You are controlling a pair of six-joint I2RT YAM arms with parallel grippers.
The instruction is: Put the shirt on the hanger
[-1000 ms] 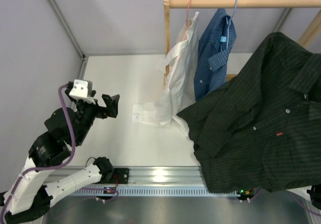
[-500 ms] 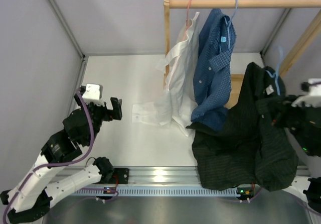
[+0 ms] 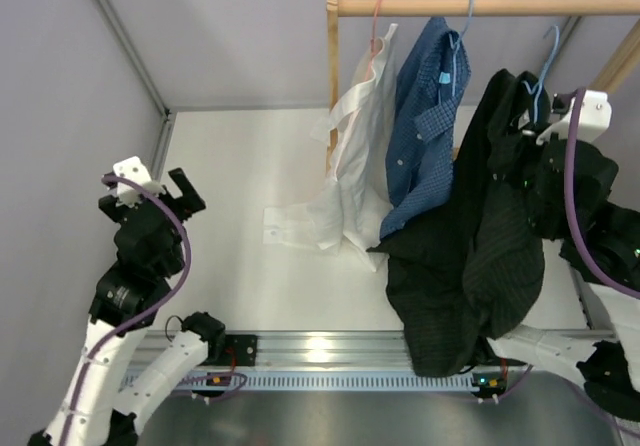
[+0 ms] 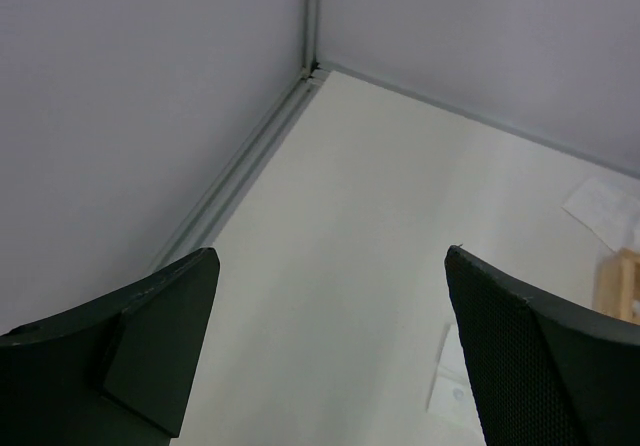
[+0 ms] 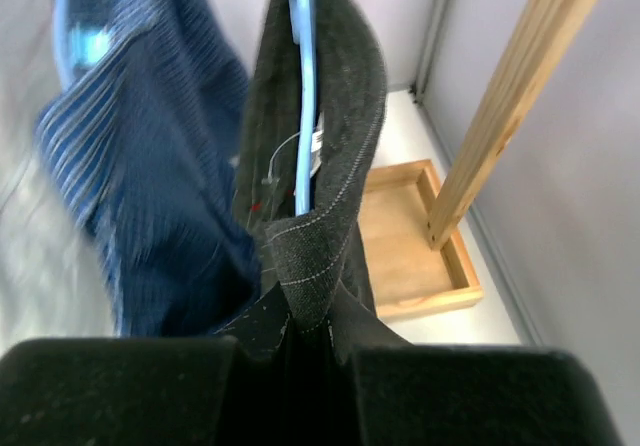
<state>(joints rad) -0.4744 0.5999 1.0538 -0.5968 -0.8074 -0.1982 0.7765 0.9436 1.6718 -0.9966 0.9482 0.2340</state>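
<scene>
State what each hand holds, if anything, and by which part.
The right hand is shut on the shirt at its collar fold, over the hanger. The left hand is open, holding nothing.

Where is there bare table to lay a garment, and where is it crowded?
Bare: the left half of the table, between the wall and the cuff of the white shirt. Crowded: the right, where the blue shirt and black shirt hang.

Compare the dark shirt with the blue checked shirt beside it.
Colour: the dark shirt is near-black with a faint check; the blue checked shirt is blue. Support: the blue checked shirt's hanger hooks over the rail; the dark shirt is pinched at its collar by the right gripper, its hanger seemingly below the rail. Shared: both collared, both on light-blue wire hangers.
</scene>
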